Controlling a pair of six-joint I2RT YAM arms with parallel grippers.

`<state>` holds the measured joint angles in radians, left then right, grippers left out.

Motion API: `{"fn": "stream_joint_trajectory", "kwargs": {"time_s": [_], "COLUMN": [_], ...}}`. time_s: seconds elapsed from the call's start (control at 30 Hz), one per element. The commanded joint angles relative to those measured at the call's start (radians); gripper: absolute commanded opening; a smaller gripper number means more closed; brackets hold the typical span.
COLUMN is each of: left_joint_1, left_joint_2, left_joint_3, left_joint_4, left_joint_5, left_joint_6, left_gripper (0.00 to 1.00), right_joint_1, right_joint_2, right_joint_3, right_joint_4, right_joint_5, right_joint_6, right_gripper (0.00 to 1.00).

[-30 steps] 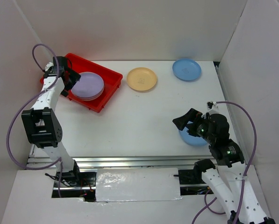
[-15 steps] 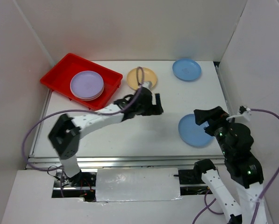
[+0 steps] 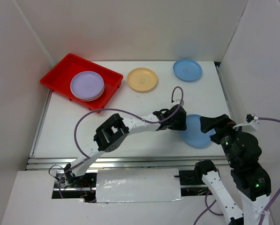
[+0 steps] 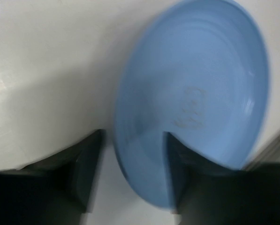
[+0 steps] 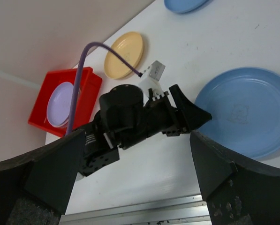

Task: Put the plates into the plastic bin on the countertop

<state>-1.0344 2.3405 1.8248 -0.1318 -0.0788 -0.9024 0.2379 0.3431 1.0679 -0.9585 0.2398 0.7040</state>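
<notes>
A blue plate point(image 3: 196, 136) lies on the countertop point(image 3: 130, 108) at the near right. My left gripper point(image 3: 181, 123) is open, and its jaws straddle that plate's left rim; in the left wrist view the gripper point(image 4: 132, 137) has the plate point(image 4: 196, 93) between its fingers. My right gripper point(image 3: 215, 123) is open and empty, held above the plate's right side. The right wrist view shows the plate point(image 5: 243, 112) and the left gripper point(image 5: 191, 115) at its edge. The red plastic bin point(image 3: 60, 70) at the far left holds stacked purple plates point(image 3: 87, 85).
An orange-yellow plate point(image 3: 142, 79) and a second blue plate point(image 3: 187, 69) lie at the back of the countertop. White walls enclose the left, back and right. A metal rail point(image 3: 130, 161) runs along the front edge.
My left arm has swung from the red bin across the table to the near blue plate. My right gripper has drawn back off that plate toward the right.
</notes>
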Motion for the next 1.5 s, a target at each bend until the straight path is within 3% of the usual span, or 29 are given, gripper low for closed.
{"fn": "stream_joint_trajectory", "kwargs": {"time_s": [0.0,0.17,0.2,0.3,0.43,0.5,0.6,0.7,0.83,0.93,1.17,1.47], "left_joint_1": [-0.025,-0.041,-0.042,-0.035,0.063,0.195,0.426,0.646,0.917,1.031,1.117,1.157], "left_joint_2": [0.097,0.148,0.137,0.033,-0.319,-0.506,-0.656,-0.786,-0.756,-0.627,-0.481,-0.532], "left_joint_3": [0.103,0.179,0.171,0.099,-0.152,-0.326,-0.477,-0.531,-0.507,-0.411,-0.294,-0.271], "left_joint_4": [-0.156,-0.33,-0.344,-0.383,-0.388,-0.339,-0.305,-0.31,-0.333,-0.396,-0.384,-0.377], "left_joint_5": [-0.152,-0.286,-0.311,-0.409,-0.492,-0.467,-0.38,-0.374,-0.337,-0.271,-0.246,-0.248], "left_joint_6": [-0.021,-0.085,-0.099,-0.131,-0.144,-0.133,-0.099,-0.069,-0.026,-0.013,0.019,0.014], "left_gripper": [0.58,0.15,0.0,0.0,0.0,0.0,0.0,0.0,0.0,0.0,0.0,0.0], "right_joint_1": [0.003,0.005,0.005,0.005,0.005,0.003,0.003,0.003,0.003,0.005,0.003,0.005], "right_joint_2": [-0.019,-0.021,-0.021,-0.021,-0.021,-0.018,-0.007,0.028,0.082,0.114,0.158,0.217], "right_joint_3": [-0.019,-0.049,-0.058,-0.068,-0.074,-0.089,-0.154,-0.226,-0.308,-0.322,-0.321,-0.338], "right_joint_4": [-0.002,0.023,0.027,0.037,0.05,0.073,0.139,0.211,0.305,0.345,0.356,0.409], "right_joint_5": [-0.022,-0.043,-0.048,-0.06,-0.086,-0.108,-0.158,-0.233,-0.304,-0.324,-0.309,-0.355], "right_joint_6": [-0.04,-0.043,-0.046,-0.047,-0.046,-0.049,-0.054,-0.038,-0.011,-0.012,-0.046,-0.038], "right_gripper": [1.0,1.0,1.0,1.0,1.0,1.0,1.0,1.0,1.0,1.0,1.0,1.0]}}
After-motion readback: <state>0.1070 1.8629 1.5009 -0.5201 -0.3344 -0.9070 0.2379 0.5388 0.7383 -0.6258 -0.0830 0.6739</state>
